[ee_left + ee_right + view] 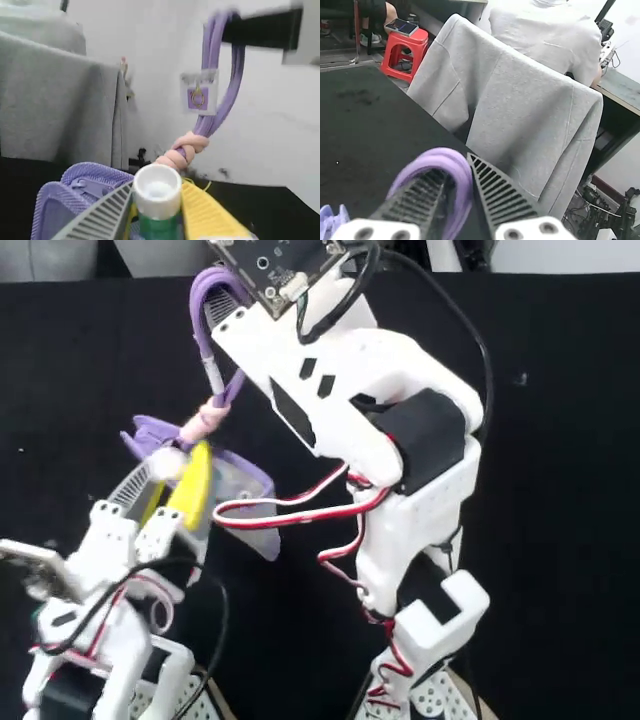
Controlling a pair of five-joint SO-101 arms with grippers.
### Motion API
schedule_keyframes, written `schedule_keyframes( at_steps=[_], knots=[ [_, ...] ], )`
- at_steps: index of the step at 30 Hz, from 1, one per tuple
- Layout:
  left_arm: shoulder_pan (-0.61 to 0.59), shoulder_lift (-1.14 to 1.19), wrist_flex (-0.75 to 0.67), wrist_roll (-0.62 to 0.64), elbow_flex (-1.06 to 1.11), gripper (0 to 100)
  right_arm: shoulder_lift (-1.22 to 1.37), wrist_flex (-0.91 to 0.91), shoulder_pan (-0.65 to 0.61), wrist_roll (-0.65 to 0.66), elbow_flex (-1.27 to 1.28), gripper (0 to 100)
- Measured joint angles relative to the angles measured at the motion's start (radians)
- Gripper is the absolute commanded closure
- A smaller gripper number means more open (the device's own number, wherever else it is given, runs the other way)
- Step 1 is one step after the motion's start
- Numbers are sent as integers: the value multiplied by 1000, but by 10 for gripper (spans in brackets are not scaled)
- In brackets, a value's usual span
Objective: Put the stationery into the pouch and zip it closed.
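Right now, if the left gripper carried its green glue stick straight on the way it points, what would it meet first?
Probably the pink knot on the purple pouch's strap, just beyond the left gripper and its white-capped glue stick; depth is unclear.

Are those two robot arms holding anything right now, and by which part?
The left tool grips a glue stick by its sides near its white-capped end. The right tool pinches the looped purple strap of the pouch.

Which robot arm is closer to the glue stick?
Left. The left end effector is shut on the glue stick by the purple pouch; the right end effector grips the pouch's strap farther up.
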Motion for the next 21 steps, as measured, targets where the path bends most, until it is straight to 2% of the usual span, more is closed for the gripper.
schedule_keyframes(
  at_steps=[6,11,14,21],
  knots=[
    [46,0,17,-12,-18,808,0,0,2,0,0,988],
    [32,0,120,-12,-103,809,0,0,9,0,0,988],
    [-63,0,169,-12,-157,811,0,-5,14,0,0,988],
    [-462,0,218,-11,-244,812,0,-25,18,0,0,988]
  ],
)
